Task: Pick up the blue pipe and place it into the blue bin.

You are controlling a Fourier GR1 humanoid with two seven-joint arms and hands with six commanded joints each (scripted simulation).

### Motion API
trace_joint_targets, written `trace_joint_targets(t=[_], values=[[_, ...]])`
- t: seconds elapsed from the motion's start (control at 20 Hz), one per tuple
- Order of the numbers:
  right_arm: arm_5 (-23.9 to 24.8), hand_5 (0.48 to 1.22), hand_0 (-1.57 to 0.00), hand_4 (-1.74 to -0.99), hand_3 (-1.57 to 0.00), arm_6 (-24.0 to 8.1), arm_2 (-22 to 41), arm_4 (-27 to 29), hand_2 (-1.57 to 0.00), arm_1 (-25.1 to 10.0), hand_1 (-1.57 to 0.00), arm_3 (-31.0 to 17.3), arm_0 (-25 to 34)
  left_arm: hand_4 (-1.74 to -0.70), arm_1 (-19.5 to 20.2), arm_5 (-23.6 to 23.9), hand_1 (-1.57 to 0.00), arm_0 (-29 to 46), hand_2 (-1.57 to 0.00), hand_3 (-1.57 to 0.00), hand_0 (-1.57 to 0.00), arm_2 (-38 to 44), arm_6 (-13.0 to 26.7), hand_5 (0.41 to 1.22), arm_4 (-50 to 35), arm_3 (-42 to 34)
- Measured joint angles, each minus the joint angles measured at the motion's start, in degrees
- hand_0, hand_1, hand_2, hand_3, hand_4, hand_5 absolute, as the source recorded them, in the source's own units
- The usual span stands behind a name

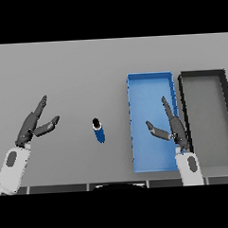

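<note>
Grey table point(75, 66), pipe not yet picked up, both hands empty.

From the head view, the blue pipe point(99, 132) stands on the table just left of the blue bin point(149, 77), untouched, so the pick and the placing are both left to do. The right hand point(174, 127) hovers over the bin, fingers straight, thumb spread, holding nothing. The left hand point(33, 126) waits well left of the bin, likewise open. A dark bin point(201, 74) sits just right of it; nothing blocks the way.
</note>
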State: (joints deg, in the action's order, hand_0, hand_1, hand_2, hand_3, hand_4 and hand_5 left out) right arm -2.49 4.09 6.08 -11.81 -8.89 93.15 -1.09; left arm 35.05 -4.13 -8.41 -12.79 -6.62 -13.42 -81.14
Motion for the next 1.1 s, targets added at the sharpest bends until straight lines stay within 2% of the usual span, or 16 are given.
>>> trace_joint_targets(t=[0.2, 0.3, 0.45, 0.5, 0.55, 0.6, 0.75, 0.8, 0.95, 1.1], values=[[0.0, 0.579, 0.00, -1.187, 0.00, -1.4, 0.2, -0.2, 0.00, -0.1, 0.00, 0.8, 0.3, -0.98, 1.4, -4.0, 0.00, 2.8, 0.00, 0.00, 0.00, -1.9, -3.6, 0.583, -0.4, -3.7], [-0.5, 0.580, 0.00, -1.200, 0.00, -1.8, 0.3, 0.6, 0.00, 0.0, 0.00, 1.7, 0.3, -0.99, 3.1, -6.5, 0.00, 4.1, 0.00, 0.00, 0.00, -3.3, -3.1, 0.566, -1.1, -7.4], [-0.4, 0.580, 0.00, -1.225, 0.00, -2.9, 0.2, 0.8, 0.00, 0.5, 0.00, 0.7, 1.5, -1.02, 4.0, -8.4, 0.00, 5.0, 0.00, 0.00, 0.00, -7.0, 1.6, 0.512, -0.1, -12.4], [-0.7, 0.576, 0.00, -1.229, 0.00, -2.1, 0.3, 1.3, 0.00, 0.9, 0.00, 0.9, 1.2, -1.03, 4.1, -8.5, 0.00, 5.8, 0.00, 0.00, 0.00, -8.6, 4.0, 0.496, 0.6, -14.4], [-1.1, 0.573, 0.00, -1.228, 0.00, -1.8, -0.1, 1.7, 0.00, 0.3, 0.00, 1.1, 0.7, -1.05, 3.4, -8.9, 0.00, 5.1, 0.00, 0.00, 0.00, -9.9, 6.5, 0.483, 0.9, -14.5], [-0.9, 0.572, 0.00, -1.223, 0.00, -2.5, 0.0, 1.6, 0.00, 0.5, 0.00, 1.1, 1.1, -1.06, 2.9, -9.2, 0.00, 5.1, 0.00, 0.00, 0.00, -11.1, 7.4, 0.474, 1.7, -14.9], [-0.8, 0.571, 0.00, -1.213, 0.00, -1.4, 0.1, 0.9, 0.00, -0.1, 0.00, 1.7, 0.0, -1.10, 1.8, -10.2, 0.00, 4.8, 0.00, 0.00, 0.00, -13.9, 6.5, 0.466, 4.4, -14.9], [-0.9, 0.570, 0.00, -1.212, 0.00, -2.1, 0.3, 1.1, 0.00, 0.2, 0.00, 1.9, 0.3, -1.11, 1.0, -10.2, 0.00, 4.7, 0.00, 0.00, 0.00, -14.7, 6.4, 0.463, 4.9, -15.1], [-0.9, 0.564, 0.00, -1.210, 0.00, -2.8, -0.1, 1.3, 0.00, 0.2, 0.00, 1.7, 0.5, -1.15, -3.1, -9.7, 0.00, 2.8, 0.00, 0.00, 0.00, -16.8, 6.1, 0.484, 6.5, -13.1], [-1.2, 0.555, 0.00, -1.207, 0.00, -1.9, -0.1, 1.9, 0.00, 0.6, 0.00, 1.6, -0.3, -1.14, -7.9, -7.7, 0.00, 0.6, 0.00, 0.00, 0.00, -17.9, 5.5, 0.488, 8.5, -9.8]])
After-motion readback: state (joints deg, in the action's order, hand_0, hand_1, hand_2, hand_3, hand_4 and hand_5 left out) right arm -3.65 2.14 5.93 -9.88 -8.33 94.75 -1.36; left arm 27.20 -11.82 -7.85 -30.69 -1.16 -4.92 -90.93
